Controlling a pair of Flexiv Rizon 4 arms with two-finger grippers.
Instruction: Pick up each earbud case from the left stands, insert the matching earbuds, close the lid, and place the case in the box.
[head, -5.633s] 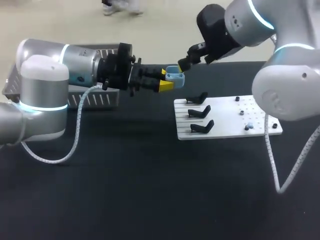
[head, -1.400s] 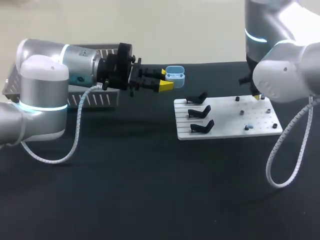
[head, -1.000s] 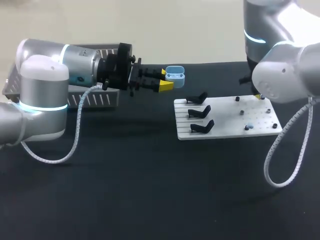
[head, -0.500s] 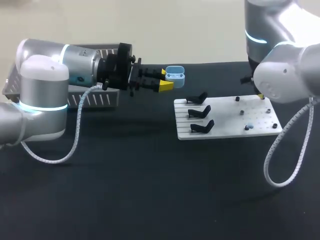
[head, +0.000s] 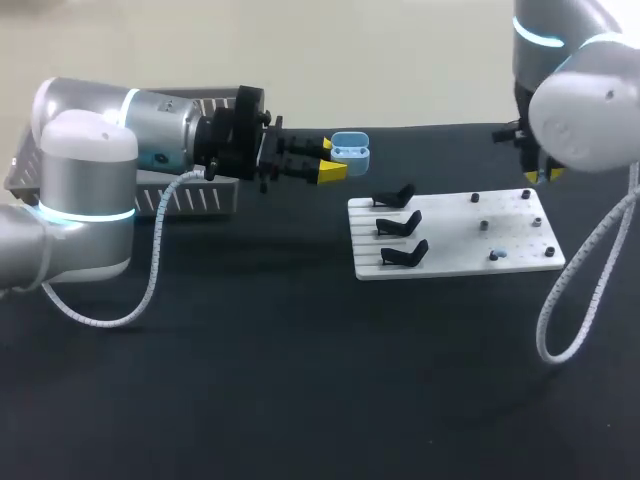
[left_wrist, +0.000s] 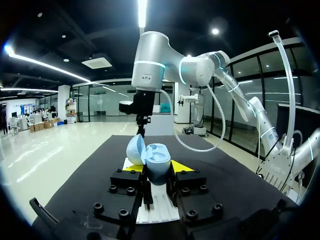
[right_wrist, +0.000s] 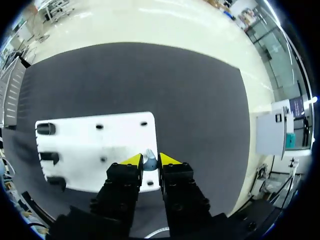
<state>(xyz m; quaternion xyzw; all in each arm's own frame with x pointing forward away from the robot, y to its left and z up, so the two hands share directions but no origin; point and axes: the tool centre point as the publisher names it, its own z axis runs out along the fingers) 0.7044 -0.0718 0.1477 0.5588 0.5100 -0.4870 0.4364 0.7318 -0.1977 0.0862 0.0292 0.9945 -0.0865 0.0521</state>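
My left gripper (head: 335, 160) is shut on the body of a light blue earbud case (head: 350, 151), holding it in the air above the table's far side. The case (left_wrist: 156, 166) sits between the fingers with its lid (left_wrist: 134, 149) swung open. My right gripper (head: 543, 176) hangs above the far right corner of the white board (head: 455, 240). In the right wrist view this gripper (right_wrist: 149, 161) is shut on a small pale blue earbud (right_wrist: 149, 157), lifted off the board (right_wrist: 90, 142). Three black stands (head: 398, 223) on the board's left side are bare.
Small dark pieces (head: 482, 226) and one pale blue piece (head: 497, 255) dot the board's right half. A wire basket (head: 185, 190) stands at the back left behind my left arm. Black tabletop surrounds the board.
My right gripper has closed on the earbud, then risen and drifted to the right off the board's far corner. My left gripper and the open case have stayed put.
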